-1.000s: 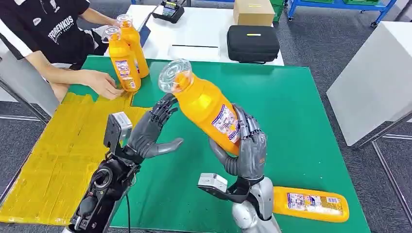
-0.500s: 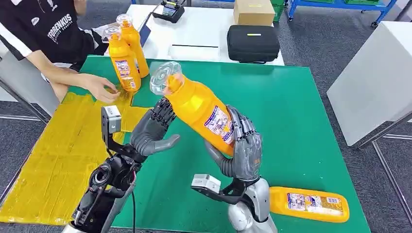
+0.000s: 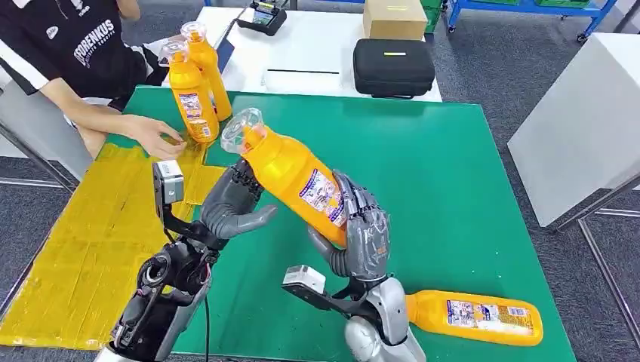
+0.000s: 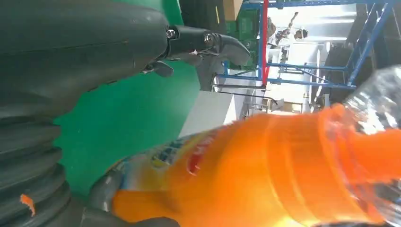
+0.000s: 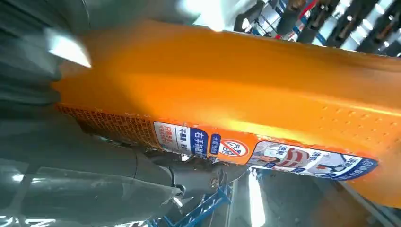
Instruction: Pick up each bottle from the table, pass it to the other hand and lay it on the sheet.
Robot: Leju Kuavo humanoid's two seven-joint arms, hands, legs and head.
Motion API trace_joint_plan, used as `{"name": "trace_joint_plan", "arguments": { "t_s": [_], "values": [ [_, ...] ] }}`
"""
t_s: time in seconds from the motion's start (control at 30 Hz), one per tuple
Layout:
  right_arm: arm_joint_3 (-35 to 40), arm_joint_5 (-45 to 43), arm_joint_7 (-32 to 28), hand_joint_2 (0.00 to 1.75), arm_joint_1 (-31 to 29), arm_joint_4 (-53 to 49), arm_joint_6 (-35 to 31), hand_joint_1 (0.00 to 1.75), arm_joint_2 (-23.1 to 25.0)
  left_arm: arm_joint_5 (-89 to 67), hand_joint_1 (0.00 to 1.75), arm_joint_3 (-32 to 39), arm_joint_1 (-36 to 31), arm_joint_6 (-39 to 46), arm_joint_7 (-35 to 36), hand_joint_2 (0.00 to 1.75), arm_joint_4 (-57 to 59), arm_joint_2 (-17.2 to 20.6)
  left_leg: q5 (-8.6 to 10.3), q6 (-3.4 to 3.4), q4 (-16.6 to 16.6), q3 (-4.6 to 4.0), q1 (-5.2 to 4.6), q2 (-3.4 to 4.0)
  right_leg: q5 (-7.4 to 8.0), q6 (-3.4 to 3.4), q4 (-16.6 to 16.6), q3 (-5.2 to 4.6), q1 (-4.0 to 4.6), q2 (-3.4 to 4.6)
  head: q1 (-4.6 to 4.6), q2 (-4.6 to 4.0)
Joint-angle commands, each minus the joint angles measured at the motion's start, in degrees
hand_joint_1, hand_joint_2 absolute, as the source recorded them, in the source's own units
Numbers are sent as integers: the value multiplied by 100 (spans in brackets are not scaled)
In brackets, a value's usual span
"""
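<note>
Bottle (image 3: 290,170), smooth orange plastic, gripped by right hand (image 3: 361,237); left hand (image 3: 230,204) spread beside it.

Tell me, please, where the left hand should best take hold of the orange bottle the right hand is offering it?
Probably the bare upper body of the bottle, below the cap. The right hand wraps the labelled lower half, and the neck tilts toward the left hand, whose fingers can close from its own side.
</note>
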Motion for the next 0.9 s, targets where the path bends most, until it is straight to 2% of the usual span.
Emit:
{"name": "trace_joint_plan", "arguments": {
  "t_s": [0.03,0.17,0.33,0.4,0.47,0.63,0.73,0.9],
  "values": [
    [347,164,513,175,-369,727,94,175,-239,-6,0,-131,-176,37,8,175,84,194,-12,-14,-3,30,4,13,-8,-14,-3,27,6,3,0,0],
    [518,313,718,175,-449,973,446,175,-228,-44,0,-112,-124,-6,8,175,5,199,-15,-16,-3,36,6,17,-9,-15,-5,33,8,6,0,0],
    [728,774,934,175,-493,1093,497,175,-246,-47,0,-125,-138,-61,31,175,42,180,-8,-10,-3,18,5,12,-4,-10,-5,17,7,5,-2,0],
    [823,942,1025,175,-526,1143,545,175,-220,-40,0,-131,-162,-74,43,175,39,170,-19,-18,-1,41,6,17,-15,-17,-2,39,8,4,0,0],
    [892,1063,1073,175,-556,1166,577,175,-211,-15,0,-130,-173,-92,67,175,33,164,-6,-9,-3,16,3,10,-3,-8,-3,15,4,3,-2,0],
    [1280,1580,1153,175,-576,1098,398,175,-196,122,0,-167,-215,-149,200,175,301,95,-12,-14,0,27,7,12,-8,-13,-3,26,9,3,0,0],
    [1558,1623,1084,175,-504,891,265,175,-212,205,0,-209,-291,-169,175,175,555,70,-12,-15,-3,30,7,6,-11,-14,-3,30,8,-4,-2,0],
    [1590,1619,1087,175,-489,853,278,175,-229,213,0,-214,-310,-172,163,175,589,68,-12,-15,-1,29,7,2,-13,-14,-3,27,9,-9,0,0]
  ]
}}
